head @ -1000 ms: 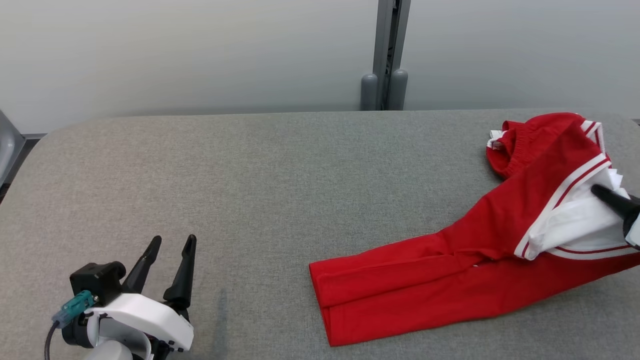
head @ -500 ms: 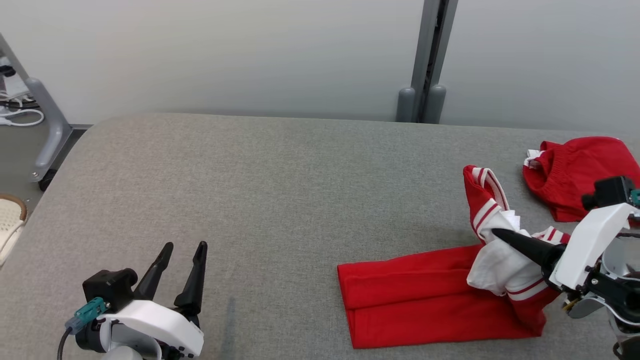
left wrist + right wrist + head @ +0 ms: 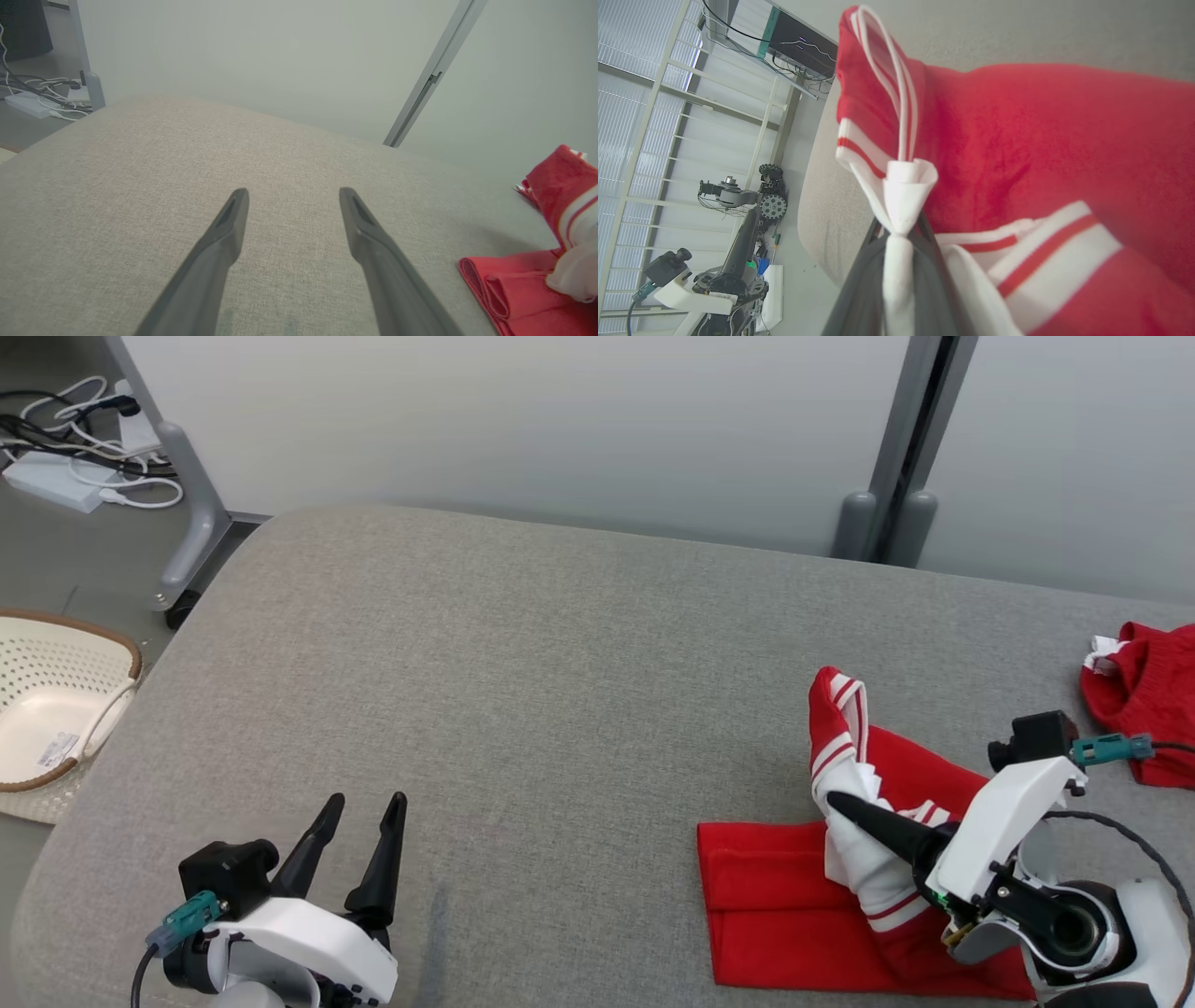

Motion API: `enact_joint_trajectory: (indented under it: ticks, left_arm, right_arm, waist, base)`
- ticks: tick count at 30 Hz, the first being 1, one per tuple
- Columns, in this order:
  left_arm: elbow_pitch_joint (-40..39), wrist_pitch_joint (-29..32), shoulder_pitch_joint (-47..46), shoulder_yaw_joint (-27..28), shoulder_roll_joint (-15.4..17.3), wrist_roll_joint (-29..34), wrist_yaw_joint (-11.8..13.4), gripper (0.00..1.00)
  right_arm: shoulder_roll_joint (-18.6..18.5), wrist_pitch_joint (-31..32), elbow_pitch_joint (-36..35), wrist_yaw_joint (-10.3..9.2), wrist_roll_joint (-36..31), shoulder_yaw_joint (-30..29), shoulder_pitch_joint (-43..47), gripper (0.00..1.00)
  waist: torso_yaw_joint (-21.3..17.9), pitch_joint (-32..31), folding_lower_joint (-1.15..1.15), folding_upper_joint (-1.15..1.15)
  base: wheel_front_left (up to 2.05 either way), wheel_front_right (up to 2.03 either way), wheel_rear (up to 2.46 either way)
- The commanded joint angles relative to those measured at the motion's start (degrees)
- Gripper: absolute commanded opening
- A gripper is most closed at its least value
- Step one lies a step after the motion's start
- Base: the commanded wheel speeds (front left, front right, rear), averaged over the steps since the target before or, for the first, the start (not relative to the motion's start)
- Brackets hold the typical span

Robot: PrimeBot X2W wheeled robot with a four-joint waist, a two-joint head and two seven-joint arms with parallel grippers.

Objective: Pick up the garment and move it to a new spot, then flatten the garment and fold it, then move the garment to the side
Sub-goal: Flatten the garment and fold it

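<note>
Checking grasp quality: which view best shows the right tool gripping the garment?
Right wrist view: the right tool pinches white fabric of the garment up close. Head view shows it sideways; left wrist view catches the garment's edge.

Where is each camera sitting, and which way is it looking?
Head view: on the head, looking down at the grey table; both arms' jaws show.
Left wrist view: left wrist, looking along its open jaws across the table.
Right wrist view: right wrist, looking along jaws shut on the red garment.
Shared: all three show the garment.
</note>
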Motion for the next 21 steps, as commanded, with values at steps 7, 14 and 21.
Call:
enact_joint_trajectory:
  ticks: [7,14,21]
  left_arm:
    - [1.23,-0.14,-1.64,0.29,-0.26,0.76,-0.75,1.00]
    - [1.59,-0.14,-1.66,0.52,-0.26,1.03,-0.95,1.00]
    - [1.61,-0.14,-0.86,0.80,0.02,0.99,-0.57,1.00]
  right_arm:
    - [1.39,-1.26,4.39,0.14,-0.68,1.64,0.72,0.00]
    - [1.55,-1.51,6.54,0.14,-0.65,3.91,0.74,0.85]
    - [1.54,-0.60,3.89,0.14,1.98,8.30,1.46,1.00]
  waist:
    - [3.20,0.73,0.00,0.00]
    - [3.80,0.87,0.00,0.00]
    - [2.46,0.14,0.00,0.00]
  base:
    - [0.00,0.00,0.00]
    - [0.00,0.00,0.00]
    - [0.00,0.00,0.00]
